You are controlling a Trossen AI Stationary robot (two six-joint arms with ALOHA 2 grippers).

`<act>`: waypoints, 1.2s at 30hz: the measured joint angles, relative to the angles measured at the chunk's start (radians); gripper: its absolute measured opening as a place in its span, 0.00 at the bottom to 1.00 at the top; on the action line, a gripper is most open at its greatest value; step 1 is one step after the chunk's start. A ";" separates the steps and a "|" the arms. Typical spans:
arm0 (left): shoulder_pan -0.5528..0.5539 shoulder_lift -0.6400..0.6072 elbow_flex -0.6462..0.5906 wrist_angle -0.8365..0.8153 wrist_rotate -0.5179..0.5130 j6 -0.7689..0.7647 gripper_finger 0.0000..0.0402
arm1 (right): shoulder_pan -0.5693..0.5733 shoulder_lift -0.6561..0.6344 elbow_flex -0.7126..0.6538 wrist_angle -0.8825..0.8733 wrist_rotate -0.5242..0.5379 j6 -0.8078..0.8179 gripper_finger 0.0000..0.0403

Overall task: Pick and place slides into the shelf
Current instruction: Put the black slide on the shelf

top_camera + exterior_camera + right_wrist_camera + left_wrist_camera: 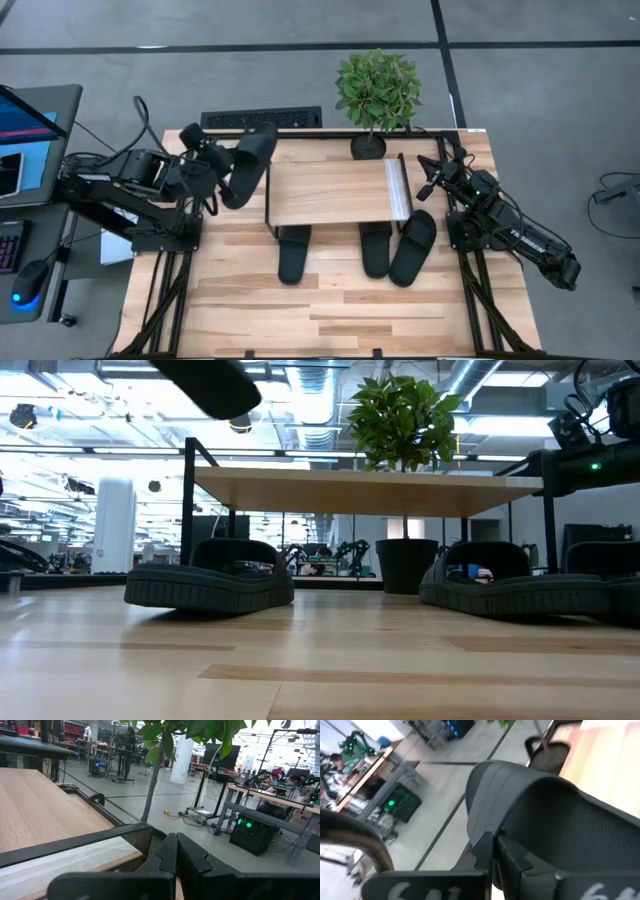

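- left gripper [215, 165] clamped on a slide [247, 165], held aloft beside the shelf [330, 190].
- right gripper [432, 172], fingers together, near shelf's pale end.
- two slides [294, 252] apparently part-tucked underneath, a third just outside.

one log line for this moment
left gripper: holds slide above shelf edge | right gripper: shut, idle | three slides on table
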 joint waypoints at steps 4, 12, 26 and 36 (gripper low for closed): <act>0.000 0.002 0.000 0.081 0.014 0.018 0.00 | 0.000 0.000 0.000 0.000 0.000 0.000 0.00; 0.006 0.078 0.000 0.256 0.120 0.062 0.00 | 0.000 0.000 0.000 0.000 0.000 0.000 0.00; 0.082 0.266 0.060 0.303 0.059 0.037 0.00 | 0.000 0.001 0.000 0.000 0.000 0.000 0.00; 0.098 0.376 0.087 0.276 -0.021 0.036 0.00 | 0.000 0.001 0.000 0.000 0.000 0.000 0.00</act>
